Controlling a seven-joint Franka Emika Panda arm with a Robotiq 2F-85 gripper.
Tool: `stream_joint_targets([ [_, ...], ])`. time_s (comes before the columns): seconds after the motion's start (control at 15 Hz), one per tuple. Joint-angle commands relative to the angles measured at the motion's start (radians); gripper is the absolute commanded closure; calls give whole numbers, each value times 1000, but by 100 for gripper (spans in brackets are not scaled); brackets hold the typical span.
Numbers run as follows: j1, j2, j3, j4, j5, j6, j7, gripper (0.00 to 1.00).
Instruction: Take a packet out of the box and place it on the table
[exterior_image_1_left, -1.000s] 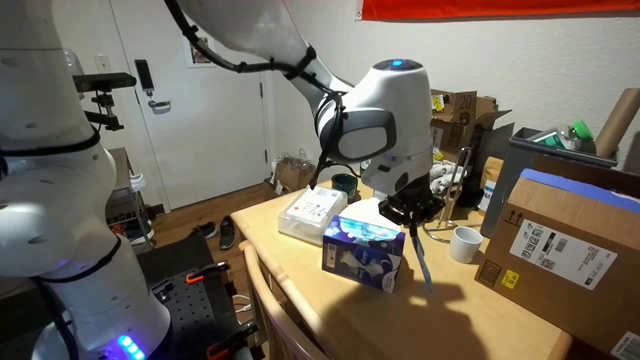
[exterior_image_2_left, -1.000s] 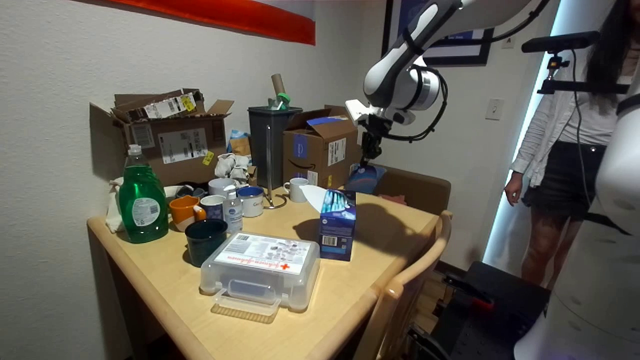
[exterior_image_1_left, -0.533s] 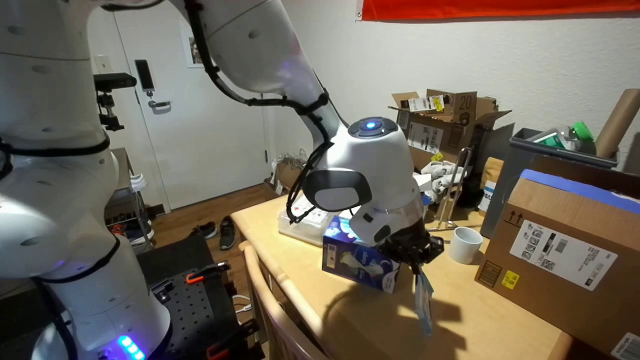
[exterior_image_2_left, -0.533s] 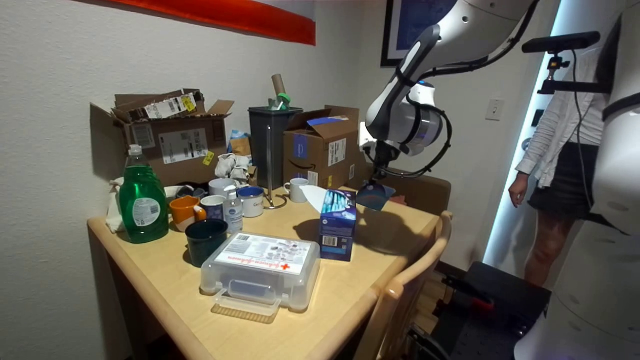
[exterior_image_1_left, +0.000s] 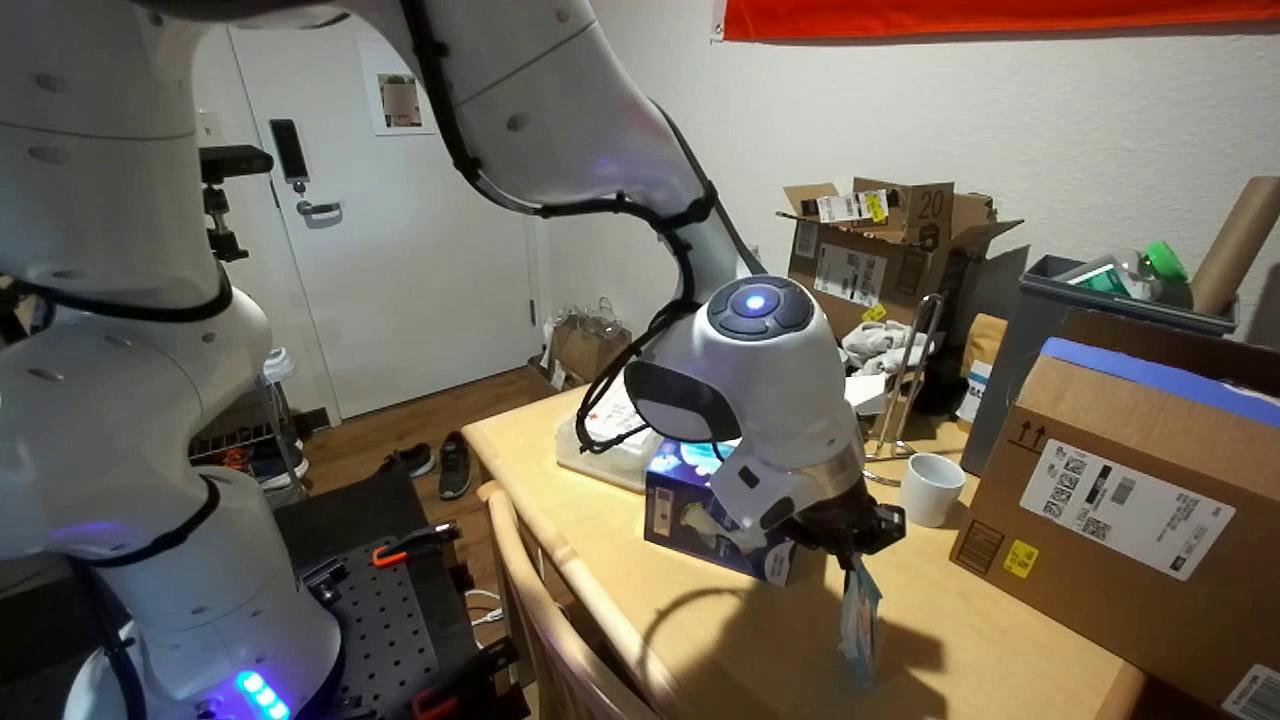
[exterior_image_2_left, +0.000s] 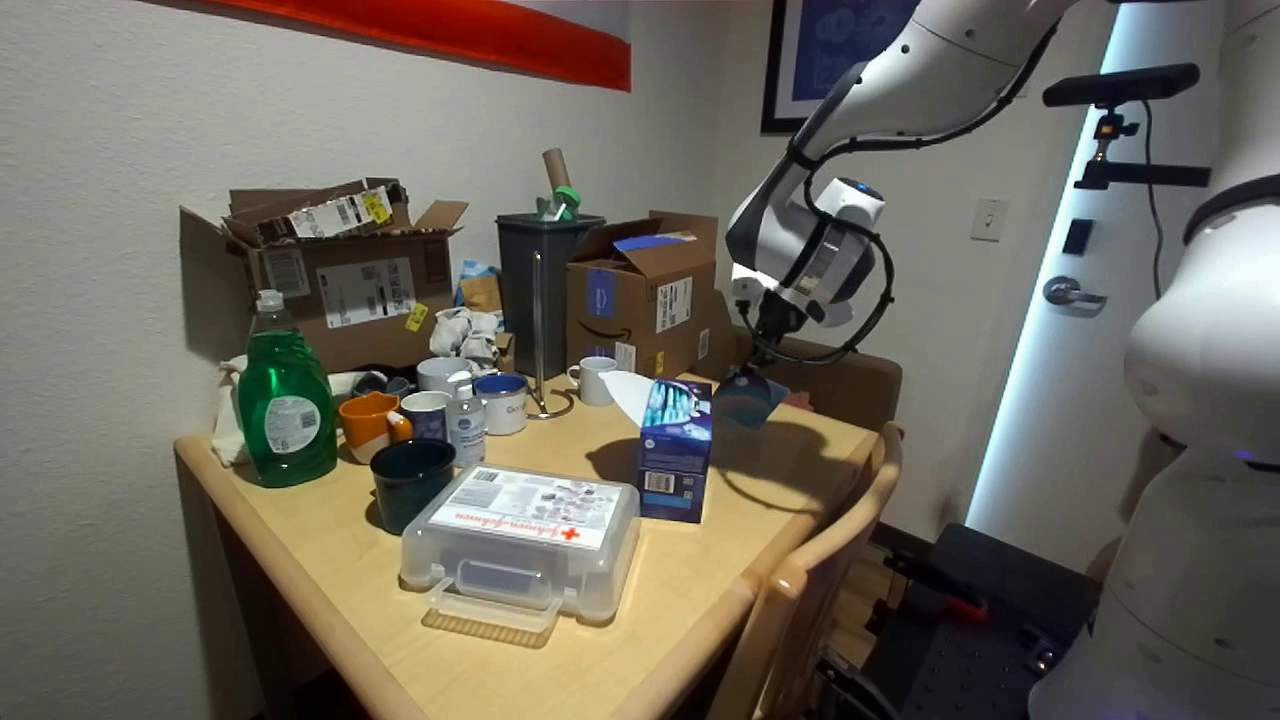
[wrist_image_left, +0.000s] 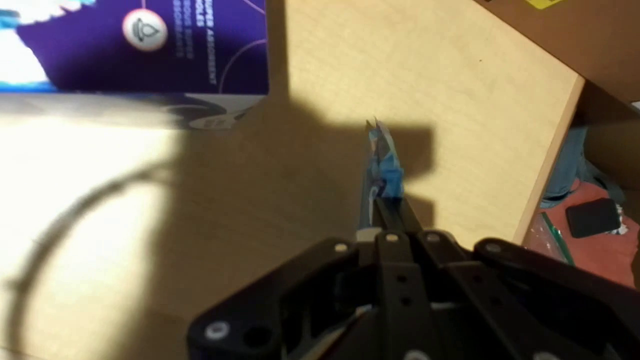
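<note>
Two fingers (wrist_image_left: 411, 219) clamp one blue packet (exterior_image_1_left: 860, 620); it hangs on edge over the counter (exterior_image_2_left: 540, 680), touch below unclear. One purple box (exterior_image_2_left: 675, 465) stands near it. Same surface: one clear case (exterior_image_2_left: 525, 520), one green bottle (exterior_image_2_left: 283, 395), one dark green mug (exterior_image_2_left: 410, 487).

The packet (wrist_image_left: 390, 172) is blue, the printed box (exterior_image_2_left: 675, 455) purple.

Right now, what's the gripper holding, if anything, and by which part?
The gripper holds the light blue packet near its upper edge, the rest hanging below the fingertips.
</note>
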Motion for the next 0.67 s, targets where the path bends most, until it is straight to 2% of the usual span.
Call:
stream_joint_targets([
  [0.0, -132, 62, 125, 61, 129, 23, -147, 100],
  [0.33, -223, 158, 196, 110, 156, 31, -263, 100],
  [0.53, -212, 204, 213, 116, 121, 23, -286, 89],
  [0.6, -207, 211, 219, 114, 116, 14, -290, 80],
])
